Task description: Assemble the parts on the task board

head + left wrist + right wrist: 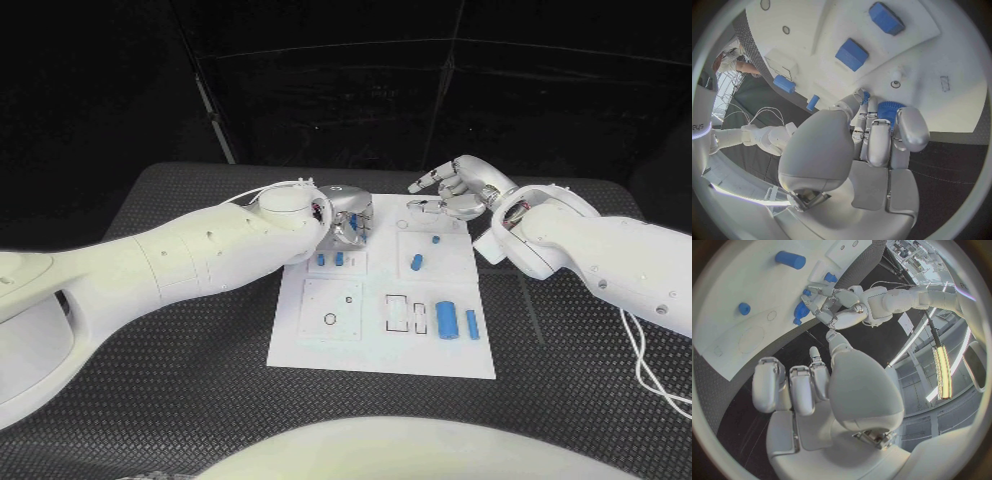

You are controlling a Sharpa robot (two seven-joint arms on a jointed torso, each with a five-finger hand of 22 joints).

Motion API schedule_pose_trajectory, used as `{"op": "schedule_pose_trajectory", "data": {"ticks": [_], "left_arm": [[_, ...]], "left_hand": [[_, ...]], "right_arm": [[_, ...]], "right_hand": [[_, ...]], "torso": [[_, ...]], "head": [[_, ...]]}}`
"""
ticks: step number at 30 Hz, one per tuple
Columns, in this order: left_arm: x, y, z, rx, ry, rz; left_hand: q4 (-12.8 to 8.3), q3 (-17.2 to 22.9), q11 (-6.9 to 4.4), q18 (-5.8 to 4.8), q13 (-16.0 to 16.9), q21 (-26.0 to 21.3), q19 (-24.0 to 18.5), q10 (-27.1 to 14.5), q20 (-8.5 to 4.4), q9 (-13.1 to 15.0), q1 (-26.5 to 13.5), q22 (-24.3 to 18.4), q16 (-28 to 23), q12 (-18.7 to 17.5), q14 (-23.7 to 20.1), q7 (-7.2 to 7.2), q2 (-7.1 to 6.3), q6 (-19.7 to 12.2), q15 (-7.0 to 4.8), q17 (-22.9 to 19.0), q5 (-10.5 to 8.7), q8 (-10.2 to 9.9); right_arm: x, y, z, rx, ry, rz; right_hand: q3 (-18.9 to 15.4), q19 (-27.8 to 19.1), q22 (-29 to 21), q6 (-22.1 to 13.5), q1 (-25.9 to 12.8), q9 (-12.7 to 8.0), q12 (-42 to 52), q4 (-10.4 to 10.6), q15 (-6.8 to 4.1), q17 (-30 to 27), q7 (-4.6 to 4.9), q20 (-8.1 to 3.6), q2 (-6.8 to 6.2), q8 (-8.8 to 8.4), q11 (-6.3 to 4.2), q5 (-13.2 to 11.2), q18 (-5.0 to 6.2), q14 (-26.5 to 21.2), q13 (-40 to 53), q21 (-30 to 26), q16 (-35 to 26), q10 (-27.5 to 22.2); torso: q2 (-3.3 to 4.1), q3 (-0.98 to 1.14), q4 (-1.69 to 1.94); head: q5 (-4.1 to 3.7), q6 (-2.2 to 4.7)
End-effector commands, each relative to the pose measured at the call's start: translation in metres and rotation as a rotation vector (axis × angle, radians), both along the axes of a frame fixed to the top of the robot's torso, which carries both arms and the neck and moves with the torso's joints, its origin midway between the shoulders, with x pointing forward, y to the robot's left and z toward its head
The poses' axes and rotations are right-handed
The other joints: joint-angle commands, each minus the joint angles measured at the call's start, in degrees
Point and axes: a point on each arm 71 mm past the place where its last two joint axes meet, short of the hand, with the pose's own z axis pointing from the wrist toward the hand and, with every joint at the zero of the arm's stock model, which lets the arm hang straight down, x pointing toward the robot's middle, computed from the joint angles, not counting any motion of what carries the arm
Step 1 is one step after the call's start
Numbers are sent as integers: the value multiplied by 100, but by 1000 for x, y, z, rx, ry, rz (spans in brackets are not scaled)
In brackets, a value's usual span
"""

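The white board (387,300) lies in the middle of the black table (173,330), and several blue parts are on it: two small ones (330,259) side by side near its far left, a short one (415,262) toward the middle, and a thick cylinder (447,319) with a thin one (470,322) beside it near the right edge. The left hand (346,217) is down at the board's far left corner, and in the left wrist view its fingers (878,142) are closed around a blue ribbed part (891,111), held just above the white surface. This looks like the placing step: the piece is picked up and being brought to its seat. The next move, as I judge it, calls for lining the part up over the right hole or outline and lowering it squarely; which seat it belongs to I cannot tell. The right hand (459,188) hovers past the board's far right corner, fingers loosely curled and grasping nothing, apart from the board.
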Motion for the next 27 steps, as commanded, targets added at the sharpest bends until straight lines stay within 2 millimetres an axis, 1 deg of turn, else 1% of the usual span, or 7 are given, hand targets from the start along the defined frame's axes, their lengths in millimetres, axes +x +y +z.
{"op": "schedule_pose_trajectory", "data": {"ticks": [1, 7, 11, 19, 21, 23, 27], "left_arm": [[-2, -1, -5, 29, 31, -20], [-2, -2, -5, 30, 36, -27], [-3, -1, -5, 23, 28, -25], [-7, 4, 1, -14, -15, -21], [-8, 5, 5, -31, -30, -20], [-8, 7, 10, -53, -44, -15], [-9, 12, 20, -109, -66, 3]], "left_hand": [[-2, 68, 6, -76, -27, 33, 32, 89, -2, -11, 44, 23, 20, -31, 198, 0, 16, 80, -26, -7, -13, 5], [-48, 225, -37, -86, -71, 87, 48, 279, -29, -24, 103, 79, 21, -90, 201, -15, 70, 239, -60, -25, -12, 27], [-102, 340, -40, -96, -111, 128, 61, 383, -44, -44, 139, 122, 28, -167, 206, 2, 73, 306, -69, -31, -12, 12], [-122, 464, -11, -105, -198, 155, 65, 450, -37, -106, 47, 161, 15, -363, 202, 26, -10, 316, -48, -77, -14, -78], [-122, 465, -11, -105, -199, 155, 65, 450, -37, -106, 47, 162, 15, -365, 202, 26, -11, 316, -48, -78, -14, -79], [-133, 515, 1, -103, -232, 149, 60, 464, -32, -135, 16, 164, 2, -445, 196, 39, -50, 303, -40, -106, -13, -125], [-161, 615, 32, -109, -280, 166, 65, 467, -14, -178, -4, 188, -4, -563, 191, 75, -84, 286, -15, -129, -13, -190]], "right_arm": [[0, 1, 2, 4, -10, 7], [0, 2, 2, 4, -9, 8], [0, 2, 2, 4, -8, 8], [0, 1, 2, 3, -9, 6], [0, 1, 2, 3, -9, 6], [0, 1, 2, 4, -9, 7], [0, 1, 2, 4, -10, 8]], "right_hand": [[14, -32, -1, 14, -38, -7, -3, -38, -36, 218, -2, 9, 43, 23, 1, 22, 78, 328, 189, -13, -19, -38], [16, -30, 2, 16, -40, -6, 2, -38, -36, 218, -2, 9, 48, 24, 1, 23, 77, 328, 196, -12, -19, -33], [16, -30, 2, 16, -40, -6, 2, -38, -36, 218, -2, 9, 48, 24, 1, 23, 77, 328, 196, -12, -19, -33], [16, -30, 2, 16, -40, -6, 2, -38, -36, 218, -2, 9, 48, 24, 1, 23, 77, 328, 196, -12, -19, -33], [16, -30, 2, 16, -40, -6, 2, -38, -36, 218, -2, 9, 48, 24, 1, 23, 77, 328, 196, -12, -19, -33], [16, -30, 2, 16, -40, -6, 2, -38, -36, 218, -2, 9, 48, 24, 1, 23, 77, 328, 196, -12, -19, -33], [16, -30, 2, 16, -40, -6, 2, -38, -36, 218, -2, 9, 48, 24, 1, 23, 77, 328, 196, -12, -19, -33]], "torso": [[-2, 1, 3], [-5, 0, 4], [-4, 0, 5], [-5, -6, 11], [-9, -5, 13], [-5, 0, 6], [-4, -7, 14]], "head": [[8, -7], [4, -14], [1, -11], [-7, 0], [-2, 2], [3, 13], [-15, 20]]}}
